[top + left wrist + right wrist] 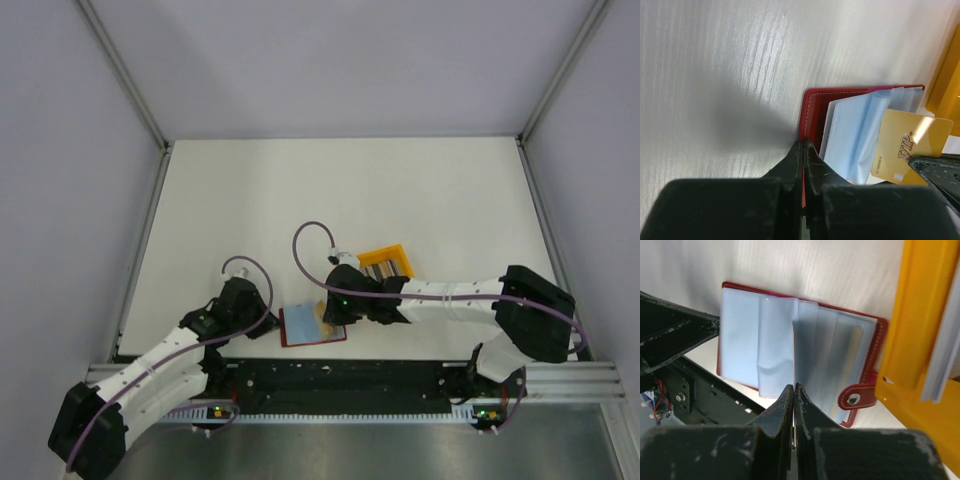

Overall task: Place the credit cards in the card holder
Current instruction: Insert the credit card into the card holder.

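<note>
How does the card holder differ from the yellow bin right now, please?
The card holder is dark red and lies open, clear sleeves up; the yellow bin holds cards standing on edge. The left pincer pinches the holder's edge; no pincer grips the bin. Both rest on the table.

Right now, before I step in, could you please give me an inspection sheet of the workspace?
Surface: white table.
Job's things: card holder lies open, clear sleeves up, snap tab undone; gold card at the sleeves' edge, cannot tell if inserted; more cards stand in the yellow bin.
Clutter: nothing seen.
Grippers: left hand shut on the holder's red cover edge; right hand shut on the gold card.
Cables: purple cables loop above both wrists.
Surroundings: pale walls, metal frame posts.
</note>
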`<state>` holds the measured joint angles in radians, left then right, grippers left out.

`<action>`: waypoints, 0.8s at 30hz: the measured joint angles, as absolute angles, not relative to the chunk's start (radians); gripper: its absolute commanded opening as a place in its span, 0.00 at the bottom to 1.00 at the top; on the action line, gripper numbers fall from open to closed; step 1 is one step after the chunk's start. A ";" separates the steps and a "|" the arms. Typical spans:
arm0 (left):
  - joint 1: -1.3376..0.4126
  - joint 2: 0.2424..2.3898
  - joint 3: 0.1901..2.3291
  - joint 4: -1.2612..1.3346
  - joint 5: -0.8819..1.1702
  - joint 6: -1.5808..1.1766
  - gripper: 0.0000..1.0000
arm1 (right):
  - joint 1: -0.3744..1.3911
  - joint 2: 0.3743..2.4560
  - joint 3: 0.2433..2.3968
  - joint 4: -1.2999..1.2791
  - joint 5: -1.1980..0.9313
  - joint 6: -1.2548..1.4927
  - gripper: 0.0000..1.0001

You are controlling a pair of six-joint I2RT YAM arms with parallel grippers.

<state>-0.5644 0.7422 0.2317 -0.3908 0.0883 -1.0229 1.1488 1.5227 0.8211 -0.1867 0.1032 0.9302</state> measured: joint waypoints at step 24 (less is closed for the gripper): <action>-0.564 0.735 0.223 -0.375 0.089 -1.023 0.00 | 1.103 1.375 0.788 -0.248 0.184 0.867 0.00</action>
